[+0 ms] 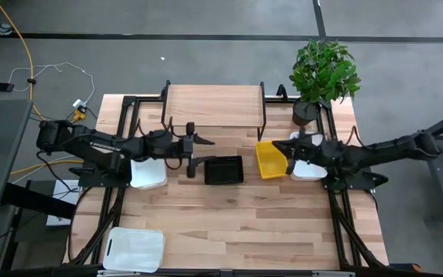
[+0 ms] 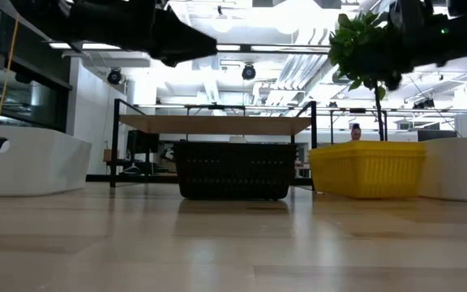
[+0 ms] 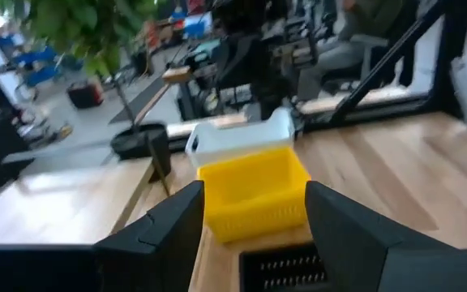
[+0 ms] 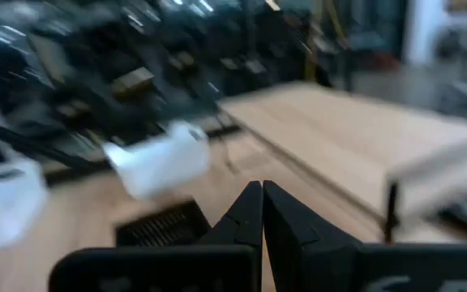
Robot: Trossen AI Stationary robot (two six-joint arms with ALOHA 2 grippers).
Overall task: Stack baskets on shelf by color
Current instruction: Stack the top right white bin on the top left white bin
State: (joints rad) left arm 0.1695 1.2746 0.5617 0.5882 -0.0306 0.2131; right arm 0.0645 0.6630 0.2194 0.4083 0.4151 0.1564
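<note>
Nearest us, at seven o'clock on the tabletop (image 1: 244, 231), lies a white basket (image 1: 134, 248). At nine o'clock our left gripper (image 1: 191, 159) hovers with fingers half open, empty, beside another white basket (image 1: 148, 172). Centrally sits the black basket (image 1: 224, 170), the shelf (image 1: 214, 105) at twelve. Toward three o'clock the yellow basket (image 1: 269, 159) sits by our right gripper (image 1: 292, 159), fingers pressed together, empty.

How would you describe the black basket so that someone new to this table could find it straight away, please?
Start at the shelf at the table's far edge; just in front of it, mid-table, sits the black basket. The yellow basket is to its right and a white basket to its left; it is the only dark, perforated one.
</note>
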